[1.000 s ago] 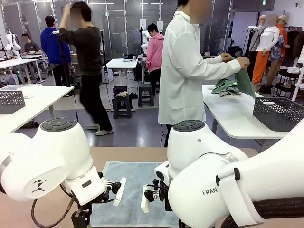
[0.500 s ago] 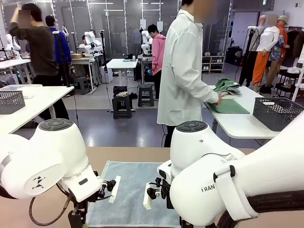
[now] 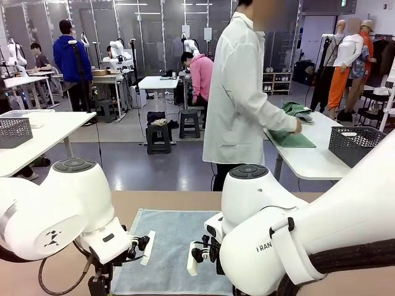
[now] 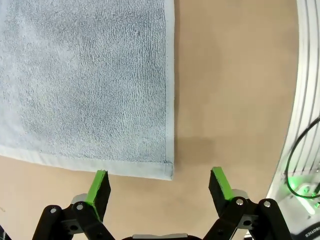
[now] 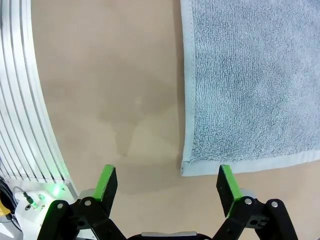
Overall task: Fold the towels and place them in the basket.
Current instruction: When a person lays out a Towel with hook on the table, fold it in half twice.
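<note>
The towel (image 3: 173, 245) lies spread flat on the tan tabletop (image 3: 185, 200), at the robot's near edge between the two white arms. It is light blue-grey terry with a hemmed border.

In the left wrist view, the left end effector (image 4: 159, 175) has its green-padded fingers spread wide and grips nothing. One corner of the towel (image 4: 85, 75) sits between the two fingers. One pad is right at the hem and the other is over bare tabletop (image 4: 230, 75). Whether a pad touches the cloth cannot be told.

The right wrist view shows much the same. The right end effector (image 5: 166, 172) is fully spread and empty, with another corner of the towel (image 5: 255, 75) between its fingers. One pad is by the hem, the other over the bare tabletop (image 5: 110, 75).

Beyond the far edge of the tabletop, across a stretch of grey floor, a person in a white coat (image 3: 237, 92) stands side-on at a white table (image 3: 308, 161). One hand presses on a dark green cloth (image 3: 290, 139) lying flat there. More green fabric (image 3: 297, 111) is bunched just behind it. A dark grey lattice basket (image 3: 361, 145) sits on the same white table, toward its right end. A second lattice basket (image 3: 13, 131) sits on another white table at the far left.
</note>
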